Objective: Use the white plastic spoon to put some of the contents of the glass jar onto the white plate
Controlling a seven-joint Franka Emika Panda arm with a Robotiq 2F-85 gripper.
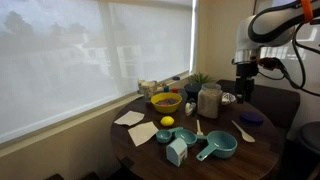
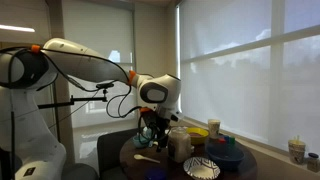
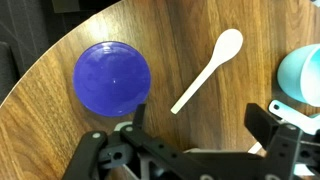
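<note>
White plastic spoon (image 3: 205, 75) is seen lying flat on the wooden table (image 3: 45, 140), just ahead of the gripper (image 3: 200, 118), whose jaws are spread wide and empty. Its long axis is set diagonally, with the slender handle nearest the fingers and the pale oval bowl pointed away, between a blue disc (image 3: 112, 78) and a teal cup (image 3: 305, 75).

Arm reaching over a round tabletop (image 2: 133, 165) by the window

The white arm's gripper (image 2: 150, 133) hangs low above the tabletop, just beside the tall glass jar (image 2: 180, 144); a yellow bowl (image 2: 198, 132) sits beyond the jar.
</note>
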